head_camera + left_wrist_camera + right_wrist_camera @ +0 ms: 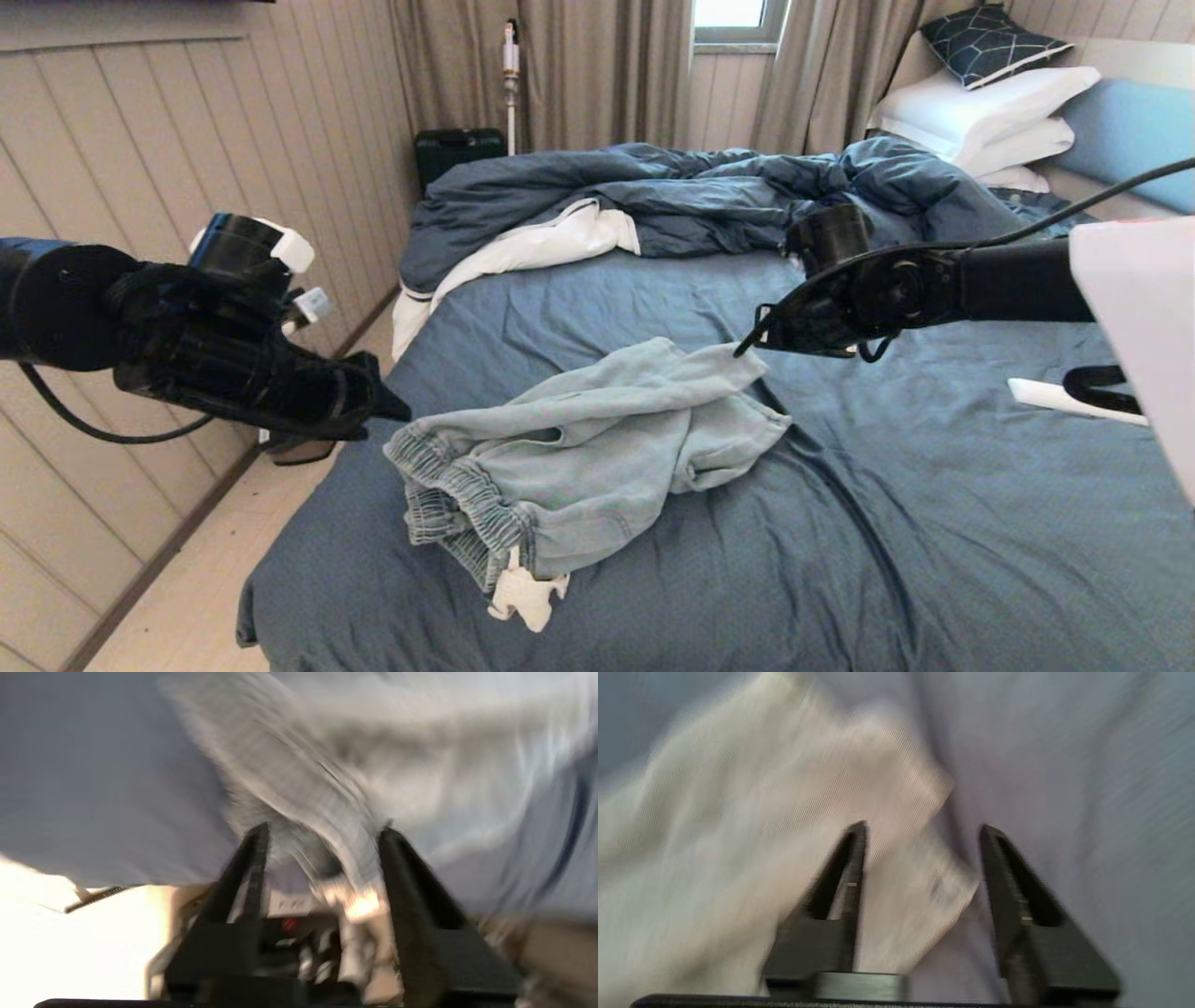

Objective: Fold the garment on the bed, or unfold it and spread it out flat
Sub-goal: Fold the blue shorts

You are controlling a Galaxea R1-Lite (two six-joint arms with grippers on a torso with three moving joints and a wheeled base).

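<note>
The pale denim shorts (579, 457) lie crumpled on the slate-blue sheet of the bed (887, 523), gathered waistband (448, 504) toward the near left, white pocket lining (527, 597) hanging out below it. My left gripper (397, 409) hovers open just left of the waistband; in the left wrist view the gripper (322, 833) has the ribbed waistband (303, 793) ahead of its spread fingers. My right gripper (747, 343) is open at the shorts' far right corner. In the right wrist view that gripper (922, 828) has a leg hem (915, 891) lying between the fingers, not clamped.
A rumpled dark blue duvet (672, 196) with a white underside lies across the far part of the bed. White pillows (990, 117) and a dark patterned cushion (990, 42) stack at the far right. The bed's left edge drops to a pale floor (196, 597) along a panelled wall.
</note>
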